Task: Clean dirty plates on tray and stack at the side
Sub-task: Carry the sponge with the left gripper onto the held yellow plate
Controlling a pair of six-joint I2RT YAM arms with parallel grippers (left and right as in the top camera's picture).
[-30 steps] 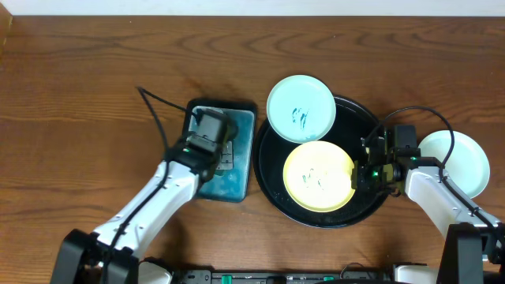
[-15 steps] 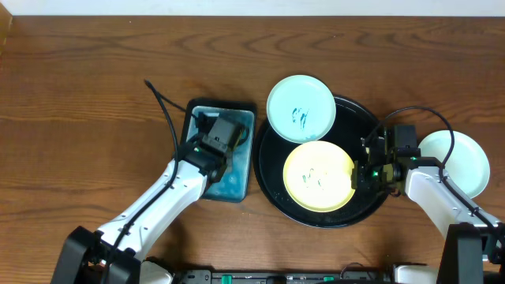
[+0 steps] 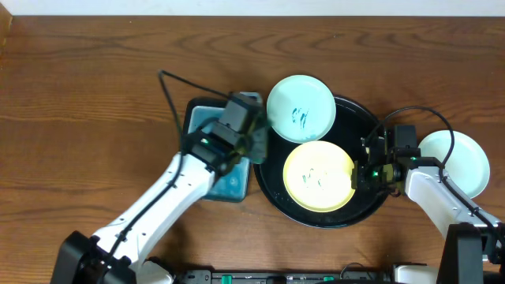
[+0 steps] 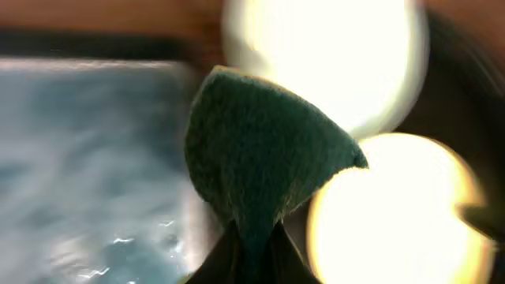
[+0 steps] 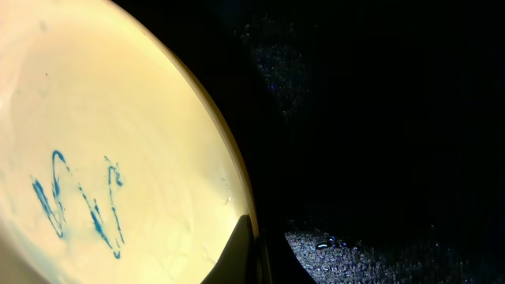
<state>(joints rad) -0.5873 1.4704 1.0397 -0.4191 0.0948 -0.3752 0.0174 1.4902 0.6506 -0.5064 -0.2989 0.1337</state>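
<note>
The left claw [image 4: 246,252] is pinched tight on a dark green sponge [image 4: 264,158] and hangs over the gap between the rectangular black-rimmed basin of blue water [image 3: 229,185] and the large round glossy black tray [image 3: 269,180]. Across from it, the right claw [image 3: 369,171] is closed on the right-hand rim of the yellow round plastic plate [image 3: 318,175], which lies flat in the tray with teal scribbles near its middle.

From where I stand, the wiping is about to start. To do it well, I'd bring the sponge down flat on the yellow plate's centre, where the marks are, not on its edge. Press only moderately, since the plate is light and could slide on the glossy tray. The right claw's hold on the rim is what should stop that, so it ought to stay put while the sponge works. Short strokes towards the held side look safer than strokes away from it.

A pale mint round plate [image 3: 301,108], also scribbled, sits half over the tray's upper left rim, close to the sponge's path; best not to knock it. Another pale plate [image 3: 461,162] rests on the brown wood worktop [image 3: 87,95] at the far right.
</note>
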